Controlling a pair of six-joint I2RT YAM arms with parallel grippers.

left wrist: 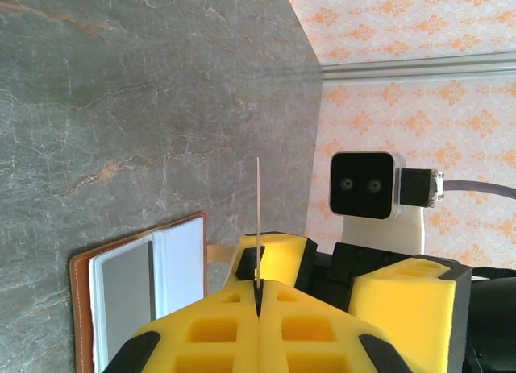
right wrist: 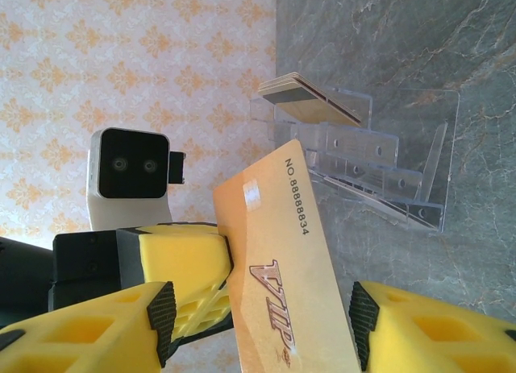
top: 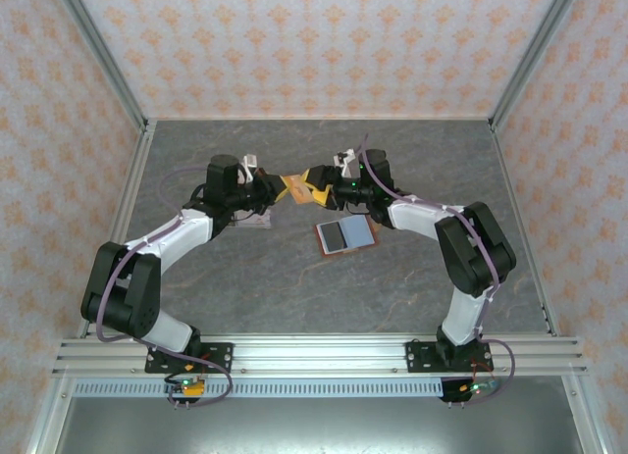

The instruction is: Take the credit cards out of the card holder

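A tan-gold credit card (right wrist: 282,260) printed "VIP" hangs in the air between both grippers (top: 294,186). My left gripper (left wrist: 258,284) is shut on it; in the left wrist view the card (left wrist: 258,212) appears edge-on, sticking out from the closed pads. My right gripper (right wrist: 258,321) is open and straddles the card's width. Its left pad (right wrist: 161,317) stands clear of the card, and its right pad (right wrist: 361,317) is at the card's edge. The card holder (top: 343,235) lies open on the table below the right gripper (top: 318,179), blue-grey inside up (left wrist: 133,292).
A clear acrylic stand (right wrist: 379,163) sits on the table beyond the held card, with a few cards (right wrist: 310,99) lying on top, one with a dark stripe. In the top view the stand (top: 253,220) is beside the left arm. Patterned walls enclose the table.
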